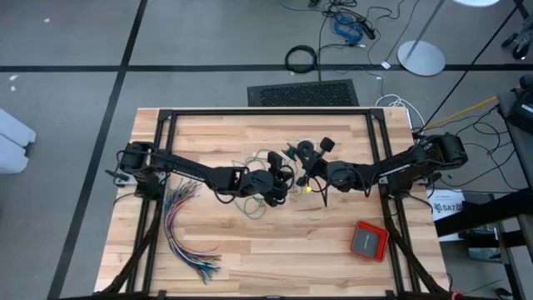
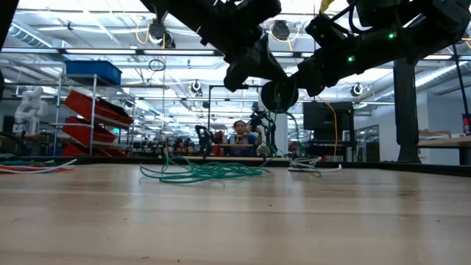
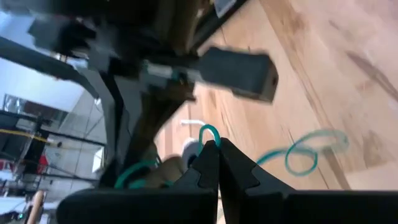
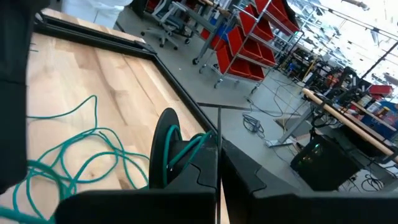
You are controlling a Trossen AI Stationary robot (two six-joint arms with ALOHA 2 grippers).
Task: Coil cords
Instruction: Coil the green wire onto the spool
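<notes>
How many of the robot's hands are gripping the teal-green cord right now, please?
1. The left hand is shut on the teal-green cord above mid-table; the right hand is shut on the rim of a dark spool wound with it. The rest lies loose on the table.

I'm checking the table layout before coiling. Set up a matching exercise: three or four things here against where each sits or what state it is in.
Things:
1. teal-green cord
2. many-coloured wire bundle
3. red box
4. left claw

Places or states:
A. table's right front part
B. shut on a cord
C. fanned at the table's left front
D. loose tangle near the table's middle

Pairs: 1-D, 2-C, 3-A, 4-B
</notes>
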